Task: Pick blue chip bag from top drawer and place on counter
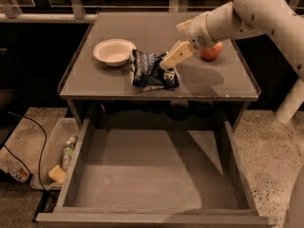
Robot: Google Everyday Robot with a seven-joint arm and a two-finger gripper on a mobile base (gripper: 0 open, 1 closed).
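The blue chip bag point(149, 71) lies crumpled on the counter point(147, 30), near its front edge and just right of a white bowl. My gripper point(170, 66) reaches in from the upper right and is at the bag's right edge, touching or just above it. The top drawer point(152, 175) stands pulled out below the counter, and its grey floor holds nothing.
A white bowl point(114, 51) sits on the counter left of the bag. A red-orange fruit point(211, 52) sits behind my arm to the right. A plastic bin point(52, 151) with a bottle and a sponge stands on the floor at left, next to a black cable.
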